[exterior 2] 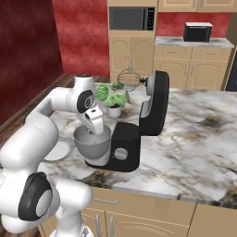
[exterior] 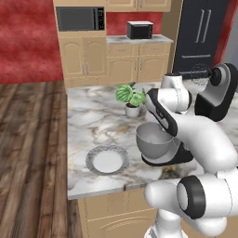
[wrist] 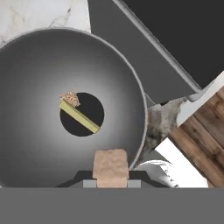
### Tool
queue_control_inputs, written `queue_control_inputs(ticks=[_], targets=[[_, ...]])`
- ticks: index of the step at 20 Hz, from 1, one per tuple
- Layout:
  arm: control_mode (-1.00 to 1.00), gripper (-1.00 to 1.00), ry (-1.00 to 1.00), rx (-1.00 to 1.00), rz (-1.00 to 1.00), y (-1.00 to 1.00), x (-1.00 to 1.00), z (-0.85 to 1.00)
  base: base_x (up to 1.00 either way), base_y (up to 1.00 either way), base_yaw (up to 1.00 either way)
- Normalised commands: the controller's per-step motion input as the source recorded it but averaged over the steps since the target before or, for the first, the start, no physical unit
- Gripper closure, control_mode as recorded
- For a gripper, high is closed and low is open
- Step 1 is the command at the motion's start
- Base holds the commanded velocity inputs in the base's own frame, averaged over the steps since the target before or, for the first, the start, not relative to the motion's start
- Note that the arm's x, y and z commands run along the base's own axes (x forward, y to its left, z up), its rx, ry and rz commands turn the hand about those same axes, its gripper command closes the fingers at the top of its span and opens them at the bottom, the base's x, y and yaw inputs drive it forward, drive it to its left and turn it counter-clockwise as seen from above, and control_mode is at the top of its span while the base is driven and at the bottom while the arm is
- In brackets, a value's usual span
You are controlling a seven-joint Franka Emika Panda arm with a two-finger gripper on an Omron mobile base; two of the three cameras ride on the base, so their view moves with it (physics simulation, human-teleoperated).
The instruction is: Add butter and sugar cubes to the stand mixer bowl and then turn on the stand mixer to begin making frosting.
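The hand view looks straight down into the grey stand mixer bowl [wrist: 39, 65]. On its bottom lie the pale-yellow butter [wrist: 81, 117] and one tan sugar cube [wrist: 70, 99], touching at one end. My gripper [wrist: 110, 183] hangs just above the bowl's near rim, shut on a second sugar cube [wrist: 110, 167]. From the right base view the hand [exterior 2: 95, 121] points down over the bowl [exterior 2: 92, 143], which sits on the base of the black stand mixer [exterior 2: 152, 106]. The mixer's head is tilted back.
The wire whisk [exterior 2: 129, 78] sticks out from the raised mixer head, behind my hand. A potted plant [exterior: 131, 98] stands just beyond the bowl. The white plate [exterior: 107, 160] lies on the marble counter left of the bowl, near the front edge. A grey knob [exterior 2: 121, 153] shows on the mixer base.
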Motion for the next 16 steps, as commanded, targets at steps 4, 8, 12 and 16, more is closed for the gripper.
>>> queue_control_inputs(ticks=[4,8,12,16], targets=[[-1.00,1.00,0.00,0.00,0.07,0.27,0.15,-0.31,0.00,0.00,0.00],[-1.00,1.00,0.00,0.00,0.03,0.08,0.06,-0.28,0.00,0.00,0.00],[-1.00,1.00,0.00,0.00,0.02,0.00,0.00,-0.26,0.00,0.00,0.00],[-1.00,1.00,0.00,0.01,0.01,0.00,0.00,-0.31,0.00,0.00,0.00]])
